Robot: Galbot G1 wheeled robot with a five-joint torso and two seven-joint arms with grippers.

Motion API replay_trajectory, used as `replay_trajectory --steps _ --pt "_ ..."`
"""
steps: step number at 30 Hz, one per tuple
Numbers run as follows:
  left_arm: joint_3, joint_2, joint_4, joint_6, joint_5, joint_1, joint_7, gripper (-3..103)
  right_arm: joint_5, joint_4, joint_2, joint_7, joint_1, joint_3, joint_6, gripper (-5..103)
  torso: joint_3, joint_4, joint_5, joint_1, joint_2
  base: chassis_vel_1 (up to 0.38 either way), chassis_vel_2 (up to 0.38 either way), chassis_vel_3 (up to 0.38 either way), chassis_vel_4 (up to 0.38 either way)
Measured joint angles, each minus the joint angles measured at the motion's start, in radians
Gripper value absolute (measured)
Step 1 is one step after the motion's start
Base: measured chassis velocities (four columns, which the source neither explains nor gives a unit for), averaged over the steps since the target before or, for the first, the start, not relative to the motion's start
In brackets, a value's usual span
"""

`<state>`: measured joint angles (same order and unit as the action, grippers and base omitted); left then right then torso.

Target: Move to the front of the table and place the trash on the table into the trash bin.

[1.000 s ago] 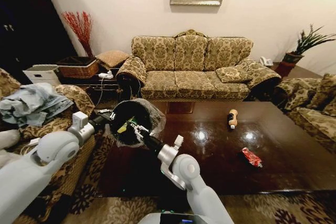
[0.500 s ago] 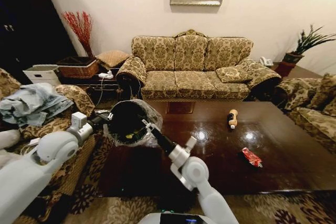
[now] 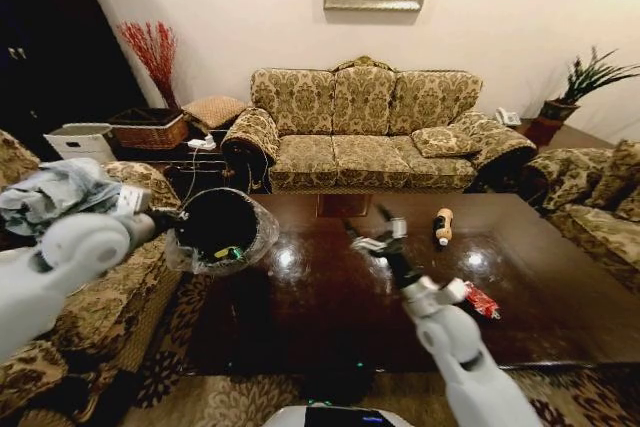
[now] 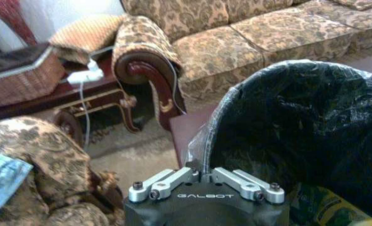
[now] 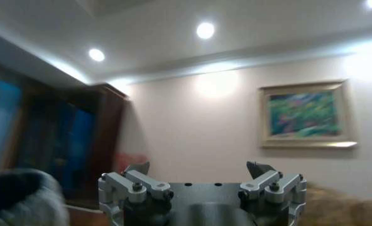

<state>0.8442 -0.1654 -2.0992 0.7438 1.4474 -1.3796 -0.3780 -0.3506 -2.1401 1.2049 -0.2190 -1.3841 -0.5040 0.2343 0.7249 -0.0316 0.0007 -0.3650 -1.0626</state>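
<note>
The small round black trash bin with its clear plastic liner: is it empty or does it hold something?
Not empty. The small round black trash bin holds green-yellow trash at its bottom, seen in the head view.

The right gripper (image 3: 376, 230) has left the small round black trash bin with the crinkly clear liner (image 3: 220, 230): a second ago it reached into the bin's mouth, and now it hangs with its fingers spread over the middle of the large dark brown glossy wooden table (image 3: 320, 297), having swung toward 3 o'clock. It sits near the small brown-orange bottle (image 3: 442, 224) and points up at the wall in its own wrist view. The bin, clamped by the left gripper (image 3: 162, 218) at its rim, has shifted slightly toward 9 o'clock (green and yellow scraps show inside it).
</note>
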Motion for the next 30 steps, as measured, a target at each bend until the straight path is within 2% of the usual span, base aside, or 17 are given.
replay_trajectory --steps 1,5,8,11,16,19,24,30 --pt "-0.008 0.021 0.000 0.000 0.039 0.001 -0.013 0 0.011 0.006 0.003 0.023 -0.017 -0.028 0.008 100 0.000 0.0000 -0.0001 0.000 0.000 0.000 0.000 0.000 0.000" --pt "-0.021 0.027 0.004 0.000 0.055 -0.001 -0.025 0 -0.006 0.017 0.005 0.048 -0.049 -0.065 0.008 100 0.000 -0.0005 -0.0006 0.000 0.000 0.000 0.000 0.000 0.000" --pt "-0.028 0.004 0.007 -0.001 0.032 -0.010 -0.028 0 -0.027 0.020 0.009 0.054 -0.084 -0.094 -0.014 100 0.000 -0.0006 -0.0007 0.000 0.000 0.000 0.000 0.000 0.000" --pt "-0.034 -0.037 -0.001 -0.003 -0.032 -0.029 -0.011 0 -0.057 0.026 0.025 0.089 -0.125 -0.099 -0.038 100 0.000 -0.0007 -0.0010 0.000 0.000 0.000 0.000 0.000 0.000" --pt "-0.037 -0.044 -0.015 -0.004 -0.041 -0.040 -0.007 0 -0.069 0.033 0.038 0.147 -0.158 -0.084 -0.084 100 0.000 -0.0006 -0.0008 0.000 0.000 0.000 0.000 0.000 0.000" --pt "-0.037 -0.048 -0.015 -0.005 -0.046 -0.034 -0.007 0 -0.096 0.054 0.044 0.202 -0.169 -0.077 -0.138 100 0.000 -0.0005 -0.0007 0.000 0.000 -0.071 -0.071 0.063 0.066" --pt "-0.043 -0.068 -0.016 -0.007 -0.062 -0.033 -0.003 0 -0.155 0.076 0.035 0.226 -0.157 -0.094 -0.187 100 0.000 -0.0007 -0.0009 0.000 0.000 -0.135 -0.139 0.138 0.124" --pt "-0.045 -0.091 -0.020 -0.007 -0.079 -0.034 0.005 0 -0.176 0.081 0.030 0.226 -0.149 -0.098 -0.207 100 0.000 -0.0004 -0.0003 0.000 0.000 -0.226 -0.235 0.229 0.227"
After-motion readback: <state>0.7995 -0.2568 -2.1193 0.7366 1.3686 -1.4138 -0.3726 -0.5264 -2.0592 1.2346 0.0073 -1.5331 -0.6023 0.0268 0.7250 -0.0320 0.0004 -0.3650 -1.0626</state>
